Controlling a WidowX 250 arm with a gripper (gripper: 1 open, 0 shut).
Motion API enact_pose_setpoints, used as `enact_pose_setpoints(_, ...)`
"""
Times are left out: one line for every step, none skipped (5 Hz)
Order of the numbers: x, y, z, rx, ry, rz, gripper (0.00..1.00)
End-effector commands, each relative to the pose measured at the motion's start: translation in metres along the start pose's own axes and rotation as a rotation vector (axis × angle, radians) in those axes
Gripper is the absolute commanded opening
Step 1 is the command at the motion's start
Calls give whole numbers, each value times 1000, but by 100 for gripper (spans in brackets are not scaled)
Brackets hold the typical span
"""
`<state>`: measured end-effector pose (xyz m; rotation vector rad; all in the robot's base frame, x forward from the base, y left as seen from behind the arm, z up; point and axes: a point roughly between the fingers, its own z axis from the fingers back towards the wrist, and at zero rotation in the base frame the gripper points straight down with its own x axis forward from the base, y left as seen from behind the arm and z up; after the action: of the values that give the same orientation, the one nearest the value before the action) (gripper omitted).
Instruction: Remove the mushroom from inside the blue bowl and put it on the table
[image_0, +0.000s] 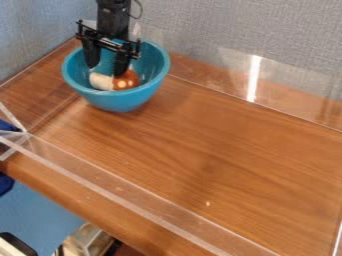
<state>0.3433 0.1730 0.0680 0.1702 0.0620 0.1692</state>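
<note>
A: Where is the small toy mushroom with the cream stem and orange-brown cap found?

B: It is seen lying inside the round, glossy teal-blue plastic bowl, which is set at the back left corner of the reddish-brown wood-grain table.

A: How is the black gripper placed?

B: It is pointed straight down into the bowl, its 2 fingers lowered on either side of the mushroom. The jaws are partly drawn in; whether the mushroom is gripped cannot be told.

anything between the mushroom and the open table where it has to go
Only the blue bowl's own wall: the mushroom lies inside it, under the gripper. Beyond the rim, no object shows on the table.
</note>
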Motion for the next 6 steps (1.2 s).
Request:
enact_pose_setpoints(-7,25,17,19,-51,-11,0)
enact_pose_setpoints(-8,20,26,25,-47,21,0)
enact_pose_setpoints(-9,14,34,30,-41,50,0)
enact_pose_setpoints(-9,17,35,21,-60,10,0)
enact_pose_setpoints(-15,17,48,9,-84,-23,0)
enact_pose_setpoints(-24,18,79,-1,-141,-46,0)
